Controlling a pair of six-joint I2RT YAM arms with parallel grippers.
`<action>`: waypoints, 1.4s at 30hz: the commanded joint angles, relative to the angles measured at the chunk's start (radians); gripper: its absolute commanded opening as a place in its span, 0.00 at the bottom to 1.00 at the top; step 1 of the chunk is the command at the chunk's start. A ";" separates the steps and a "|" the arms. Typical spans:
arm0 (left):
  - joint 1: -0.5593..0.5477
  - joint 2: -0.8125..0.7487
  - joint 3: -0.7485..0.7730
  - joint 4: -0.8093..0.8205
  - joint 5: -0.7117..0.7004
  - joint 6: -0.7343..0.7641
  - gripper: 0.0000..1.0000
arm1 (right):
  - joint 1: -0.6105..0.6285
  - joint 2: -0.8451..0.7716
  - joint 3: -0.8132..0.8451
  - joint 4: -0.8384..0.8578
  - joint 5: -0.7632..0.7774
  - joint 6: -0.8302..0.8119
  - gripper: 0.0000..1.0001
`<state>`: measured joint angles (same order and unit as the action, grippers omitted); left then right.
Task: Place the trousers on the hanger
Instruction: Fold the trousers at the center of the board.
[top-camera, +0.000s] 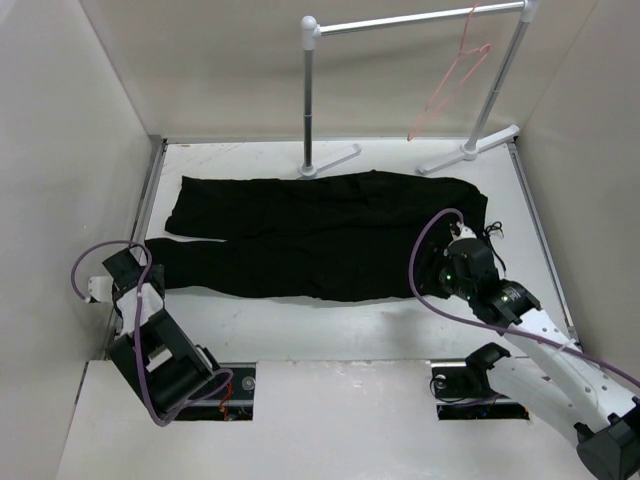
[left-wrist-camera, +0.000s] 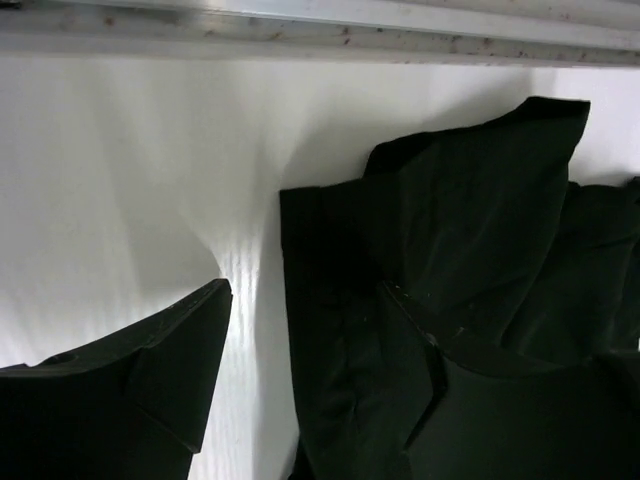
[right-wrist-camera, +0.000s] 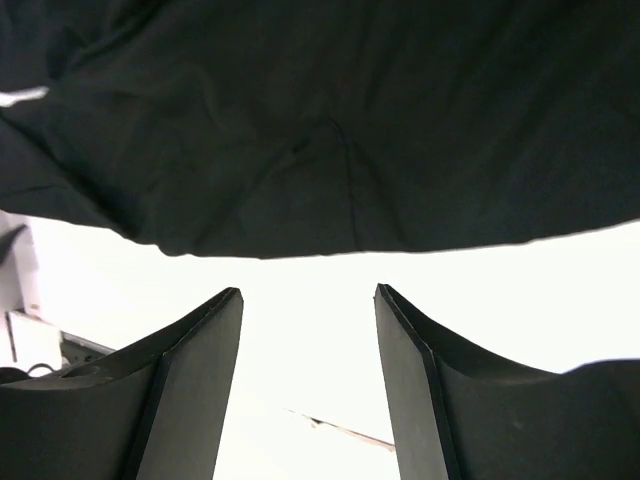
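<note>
Closest in, my right tool (right-wrist-camera: 309, 290) stands open. Its two dark fingers (right-wrist-camera: 190, 390) are apart, with only bare white bench (right-wrist-camera: 305, 340) between them. Their tips stop just short of the trousers (right-wrist-camera: 330, 130), whose black, matte cloth fills the upper part of that wrist view.

My left tool (left-wrist-camera: 305, 290) is open too. One finger is over bare bench and the other is over the cloth, with the edge of a trouser-leg hem lying between them. I cannot tell whether that second finger presses on the fabric. A metal strip (left-wrist-camera: 320, 30) runs along the far edge of this view.

From above, the trousers lie flat and lengthwise across the middle of the bench. The leg ends are toward my left arm and the waist end is under my right wrist.

Behind them stands the rail stand (top-camera: 420, 18), its feet just beyond the cloth. The thin pink-red hanger (top-camera: 450, 90) hangs tilted by its hook from the bar near the right post, well apart from the trousers.
</note>
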<state>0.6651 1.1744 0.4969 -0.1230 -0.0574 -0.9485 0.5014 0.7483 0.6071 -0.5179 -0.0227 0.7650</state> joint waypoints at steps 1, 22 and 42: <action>0.005 0.054 0.009 0.100 0.016 -0.021 0.54 | 0.013 0.005 -0.012 0.005 -0.010 -0.001 0.61; -0.129 -0.062 0.258 -0.250 -0.226 0.007 0.07 | -0.587 -0.004 -0.003 -0.145 0.273 0.101 0.67; -0.157 0.096 0.336 -0.227 -0.239 0.030 0.06 | -0.673 0.603 0.010 0.268 0.193 0.142 0.42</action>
<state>0.5133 1.2610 0.7902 -0.3492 -0.2707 -0.9272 -0.1669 1.2987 0.5938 -0.3233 0.1757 0.8898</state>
